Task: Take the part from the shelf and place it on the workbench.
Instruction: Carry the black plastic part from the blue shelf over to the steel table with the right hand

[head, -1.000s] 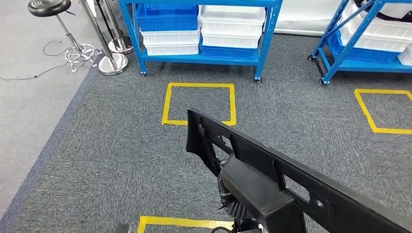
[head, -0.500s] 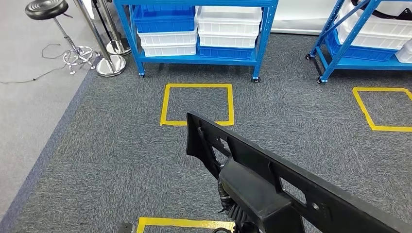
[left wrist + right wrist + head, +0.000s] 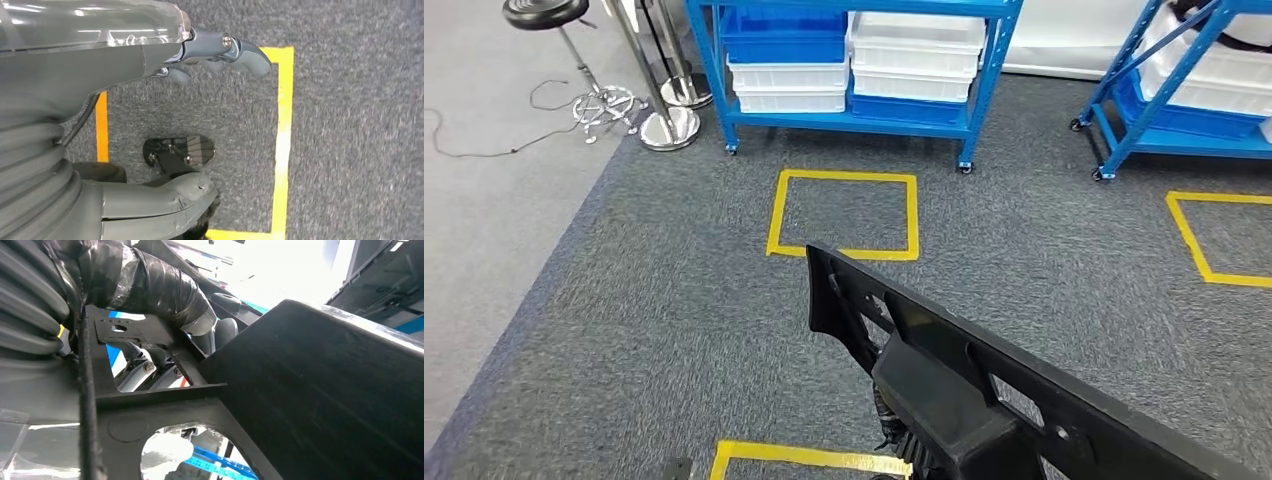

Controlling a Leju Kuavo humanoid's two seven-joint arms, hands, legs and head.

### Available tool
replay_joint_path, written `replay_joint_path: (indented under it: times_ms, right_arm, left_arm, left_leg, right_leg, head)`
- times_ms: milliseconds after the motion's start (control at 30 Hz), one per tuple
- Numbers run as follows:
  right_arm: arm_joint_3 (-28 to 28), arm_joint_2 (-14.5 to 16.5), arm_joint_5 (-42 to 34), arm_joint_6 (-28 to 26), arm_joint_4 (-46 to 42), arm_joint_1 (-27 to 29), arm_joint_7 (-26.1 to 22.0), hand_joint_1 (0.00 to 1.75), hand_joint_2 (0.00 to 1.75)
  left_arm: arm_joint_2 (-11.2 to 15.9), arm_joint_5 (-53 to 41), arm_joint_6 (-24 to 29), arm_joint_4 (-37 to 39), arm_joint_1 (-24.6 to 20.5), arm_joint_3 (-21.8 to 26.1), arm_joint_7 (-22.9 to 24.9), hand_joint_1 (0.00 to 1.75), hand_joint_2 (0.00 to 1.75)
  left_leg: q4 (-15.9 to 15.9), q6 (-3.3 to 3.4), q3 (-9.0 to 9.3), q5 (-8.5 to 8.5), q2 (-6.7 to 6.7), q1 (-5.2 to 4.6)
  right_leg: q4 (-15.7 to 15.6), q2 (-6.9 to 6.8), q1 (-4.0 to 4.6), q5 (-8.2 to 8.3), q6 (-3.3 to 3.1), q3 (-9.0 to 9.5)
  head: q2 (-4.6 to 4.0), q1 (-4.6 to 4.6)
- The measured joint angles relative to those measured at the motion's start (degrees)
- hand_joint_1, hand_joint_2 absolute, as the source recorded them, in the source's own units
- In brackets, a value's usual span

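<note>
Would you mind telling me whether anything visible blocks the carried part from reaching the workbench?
No workbench is in view. The black part, carried by the right hand, faces open carpet up to the blue shelf.

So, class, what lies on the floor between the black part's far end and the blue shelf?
In the head view, a yellow tape square on grey carpet lies between the black part and the blue shelf.

Whole head view shifted between earlier frames and now: camera moved, not the things. Blue shelf (image 3: 854, 70) with its white bins (image 3: 918, 40) now sits further right and slightly lower in frame. Yellow floor square (image 3: 844, 215) likewise further right and lower. Stool (image 3: 549, 14) now cut by the top edge. Black part (image 3: 944, 370) near the same lower-centre spot, its far end barely lower.
</note>
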Motion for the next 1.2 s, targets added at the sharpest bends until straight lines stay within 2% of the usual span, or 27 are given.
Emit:
replay_joint_path:
  times_ms: [67, 133, 167, 233, 267, 300, 333, 367, 433, 500, 533, 600, 633, 667, 733, 767, 800, 833, 867, 900, 933, 967, 1033, 1067, 1100, 1133, 1200]
  right_arm:
    - [0.0, 0.0, 0.1, 0.0, -0.1, 0.1, 0.0, 1.75, 1.75]
    - [0.0, 0.0, 0.2, 0.0, -0.2, 0.1, 0.0, 1.75, 1.75]
    - [0.0, 0.0, 0.2, 0.0, -0.3, 0.1, 0.0, 1.75, 1.75]
    - [0.0, 0.0, 0.2, 0.0, -0.4, 0.2, 0.0, 1.75, 1.75]
    - [0.0, 0.0, 0.2, 0.0, -0.4, 0.2, 0.0, 1.75, 1.75]
    - [0.0, 0.0, 0.2, 0.0, -0.4, 0.2, 0.0, 1.75, 1.75]
    - [0.0, 0.0, 0.2, 0.0, -0.4, 0.3, 0.0, 1.75, 1.75]
    - [0.0, 0.0, 0.2, 0.0, -0.4, 0.2, 0.0, 1.75, 1.75]
    - [0.0, 0.0, 0.3, 0.0, -0.4, 0.2, 0.0, 1.75, 1.75]
    - [0.0, 0.0, 0.3, 0.0, -0.5, 0.3, 0.0, 1.75, 1.75]
    - [0.0, 0.0, 0.3, 0.0, -0.5, 0.2, 0.0, 1.75, 1.75]
    - [0.0, 0.0, 0.3, 0.0, -0.5, 0.2, 0.0, 1.75, 1.75]
    - [0.0, 0.0, 0.3, 0.0, -0.5, 0.2, 0.0, 1.75, 1.75]
    - [0.0, 0.0, 0.3, 0.0, -0.6, 0.2, 0.0, 1.75, 1.75]
    - [0.0, -0.1, 0.3, -0.1, -0.7, 0.4, 0.0, 1.75, 1.75]
    - [0.0, -0.2, 0.3, -0.1, -0.7, 0.5, 0.0, 1.75, 1.75]
    - [0.0, -0.2, 0.3, -0.1, -0.7, 0.5, 0.0, 1.75, 1.75]
    - [0.0, -0.3, 0.3, -0.1, -0.7, 0.6, 0.0, 1.75, 1.75]
    - [0.0, -0.3, 0.3, -0.1, -0.8, 0.6, 0.0, 1.75, 1.75]
    - [0.0, -0.3, 0.3, -0.1, -0.8, 0.6, 0.0, 1.75, 1.75]
    - [0.0, -0.3, 0.3, -0.1, -0.8, 0.6, 0.0, 1.75, 1.75]
    - [0.0, -0.3, 0.3, -0.1, -0.8, 0.6, 0.0, 1.75, 1.75]
    - [0.0, -0.3, 0.3, -0.1, -0.8, 0.7, 0.0, 1.75, 1.75]
    - [0.0, -0.3, 0.3, -0.2, -0.8, 0.7, 0.0, 1.75, 1.75]
    - [0.0, -0.3, 0.3, -0.2, -0.9, 0.7, 0.0, 1.75, 1.75]
    - [0.0, -0.3, 0.3, -0.2, -0.9, 0.7, 0.0, 1.75, 1.75]
    - [0.0, -0.2, 0.3, -0.2, -1.0, 0.8, 0.0, 1.75, 1.75]
  left_arm:
    - [0.0, 0.0, 0.0, 0.0, 0.1, 0.0, 0.0, 0.00, 1.75]
    - [0.1, 0.0, 0.0, 0.0, 0.1, 0.0, 0.0, 0.00, 1.75]
    - [0.1, 0.0, 0.0, 0.0, 0.1, 0.0, 0.0, 0.00, 1.75]
    - [0.1, 0.0, 0.0, 0.0, 0.0, 0.0, 0.0, 0.00, 1.75]
    - [0.1, 0.0, 0.0, 0.0, 0.1, 0.0, 0.0, 0.00, 1.75]
    - [0.1, 0.0, 0.0, 0.0, 0.2, 0.0, 0.0, 0.00, 1.75]
    - [0.1, 0.0, 0.0, 0.0, 0.2, 0.0, 0.0, 0.00, 1.75]
    - [0.1, 0.0, 0.0, 0.0, 0.3, 0.0, 0.0, 0.00, 1.75]
    - [0.1, 0.0, 0.0, 0.0, 0.2, 0.0, 0.0, 0.00, 1.75]
    - [0.1, 0.0, 0.0, 0.0, 0.0, -0.1, 0.0, 0.00, 1.75]
    - [0.1, 0.0, 0.0, 0.0, -0.1, -0.1, 0.0, 0.00, 1.75]
    - [0.2, 0.0, 0.0, 0.0, 0.0, -0.2, 0.0, 0.00, 1.75]
    - [0.2, -0.1, 0.0, 0.0, 0.1, -0.2, 0.0, 0.00, 1.75]
    - [0.1, -0.2, 0.0, 0.0, 0.0, -0.3, 0.0, 0.00, 1.75]
    - [0.1, -0.4, -0.1, 0.0, -0.1, -0.5, 0.0, 0.00, 1.75]
    - [0.1, -0.4, -0.1, 0.0, -0.1, -0.6, 0.1, 0.00, 1.75]
    - [0.1, -0.4, -0.1, 0.0, 0.0, -0.6, 0.1, 0.00, 1.75]
    - [0.1, -0.5, -0.1, 0.0, 0.0, -0.6, 0.1, 0.00, 1.75]
    - [0.1, -0.5, -0.1, 0.0, 0.1, -0.7, 0.1, 0.00, 1.75]
    - [0.1, -0.5, -0.1, 0.0, 0.0, -0.7, 0.1, 0.00, 1.75]
    - [0.1, -0.5, -0.1, 0.0, 0.0, -0.7, 0.1, 0.00, 1.75]
    - [0.0, -0.5, -0.1, 0.0, -0.1, -0.8, 0.1, 0.00, 1.75]
    - [0.0, -0.5, -0.1, 0.0, -0.1, -0.8, 0.1, 0.00, 1.75]
    - [0.0, -0.5, -0.1, 0.0, -0.1, -0.8, 0.2, 0.00, 1.75]
    - [0.0, -0.6, -0.1, 0.0, 0.0, -0.9, 0.2, 0.00, 1.75]
    - [0.0, -0.6, -0.1, 0.0, 0.0, -0.9, 0.2, 0.00, 1.75]
    - [0.1, -0.7, -0.1, 0.0, 0.0, -0.9, 0.3, 0.00, 1.75]
  left_leg:
    - [0.0, -0.74, -0.21, 0.08, -0.57, 0.03]
    - [1.2, -1.43, -0.81, -0.92, -0.06, 0.09]
    - [3.4, -1.74, -1.81, -2.29, 0.47, 0.13]
    - [10.6, -2.29, -5.24, -6.00, 1.41, 0.23]
    - [14.1, -2.50, -6.93, -7.28, 1.58, 0.28]
    - [16.1, -2.63, -7.87, -7.58, 1.71, 0.29]
    - [15.8, -2.68, -7.70, -6.72, 1.86, 0.30]
    - [13.2, -2.64, -6.37, -4.90, 2.17, 0.30]
    - [4.9, -2.19, -2.20, -1.19, 4.39, 0.02]
    - [0.2, -1.40, -0.04, 0.09, 6.08, -0.45]
    - [-0.1, -1.07, -0.01, -0.04, 6.01, -0.68]
    - [-0.4, -0.34, -0.06, 0.34, 4.76, -0.52]
    - [-0.7, 0.08, -0.01, 0.59, 4.20, -0.38]
    - [-1.0, 0.49, 0.03, 0.86, 3.66, -0.21]
    - [-1.1, 0.99, -0.13, 1.16, 2.56, -0.10]
    - [-1.1, 1.07, -0.25, 1.20, 1.97, -0.10]
    - [-1.0, 1.08, -0.32, 1.21, 1.32, -0.11]
    - [-0.9, 1.06, -0.33, 1.19, 0.63, -0.12]
    - [-0.8, 1.01, -0.31, 1.16, -0.10, -0.11]
    - [-0.7, 0.92, -0.28, 1.11, -0.85, -0.10]
    - [-0.5, 0.75, -0.33, 1.05, -1.55, -0.11]
    - [-0.3, 0.50, -0.48, 1.00, -2.18, -0.12]
    - [-0.1, -0.22, -0.97, 1.04, -3.19, -0.05]
    - [-0.1, -0.63, -1.17, 1.11, -3.68, 0.00]
    - [0.0, -0.97, -1.30, 1.05, -3.84, 0.07]
    - [0.5, -1.30, -1.53, 0.64, -3.24, -0.01]
    - [4.6, -1.86, -3.41, -1.85, -0.74, -0.02]
  right_leg:
    - [-0.2, -0.63, 0.05, 0.08, -0.27, 0.05]
    - [-0.7, -1.43, -0.21, 0.34, -0.92, 0.26]
    - [-0.9, -1.93, -0.37, 0.46, -1.25, 0.35]
    - [-1.0, -2.87, -0.27, 0.46, -1.58, 0.32]
    - [-1.0, -3.39, -0.21, 0.43, -1.62, 0.28]
    - [-1.0, -3.86, -0.17, 0.39, -1.65, 0.28]
    - [-1.0, -4.35, -0.15, 0.31, -1.63, 0.33]
    - [-0.9, -4.81, -0.15, 0.20, -1.59, 0.45]
    - [-0.8, -5.66, 0.02, -0.10, -1.28, 0.77]
    - [-0.7, -6.49, 0.31, -0.29, -0.81, 0.92]
    - [-0.7, -6.97, 0.40, -0.32, -0.57, 0.96]
    - [-0.7, -7.63, 0.33, -0.58, -0.02, 1.14]
    - [0.1, -7.01, 0.22, -1.31, 0.24, 0.94]
    - [1.9, -5.95, 0.12, -2.63, 0.46, 0.22]
    - [8.8, -3.48, -0.10, -6.51, 0.66, -3.01]
    - [12.4, -2.97, -0.14, -7.99, 0.72, -4.83]
    - [14.8, -2.77, -0.17, -8.50, 0.75, -6.09]
    - [15.1, -2.69, -0.19, -7.79, 0.74, -6.35]
    - [13.1, -2.52, -0.20, -6.04, 0.66, -5.55]
    - [9.5, -1.99, -0.23, -3.68, 0.51, -3.92]
    - [5.6, -0.80, -0.26, -1.80, 0.29, -2.18]
    - [2.4, 0.29, -0.31, -0.53, 0.13, -0.83]
    - [0.0, 1.53, -0.21, -0.11, -0.12, 0.05]
    - [-0.1, 1.10, -0.21, -0.06, -0.25, 0.05]
    - [-0.2, 0.52, -0.30, 0.02, -0.49, 0.14]
    - [-0.4, -0.02, -0.45, 0.10, -0.77, 0.31]
    - [-0.9, -1.41, -0.65, 0.24, -1.38, 0.57]
  head:
    - [0.00, -0.01]
    - [0.01, -0.02]
    - [0.01, -0.03]
    - [0.00, -0.05]
    - [0.00, -0.05]
    - [0.00, -0.05]
    - [0.00, -0.05]
    - [0.01, -0.05]
    - [0.00, -0.05]
    - [0.00, -0.04]
    - [0.00, -0.04]
    - [0.01, -0.04]
    - [0.01, -0.03]
    - [0.01, -0.03]
    - [0.01, -0.02]
    - [0.01, -0.02]
    - [0.01, -0.02]
    - [0.01, -0.02]
    - [0.01, -0.02]
    - [0.01, -0.02]
    - [0.00, -0.03]
    - [0.00, -0.03]
    - [0.00, -0.02]
    - [0.01, -0.02]
    - [0.01, -0.01]
    - [0.01, -0.08]
    - [0.01, -0.25]
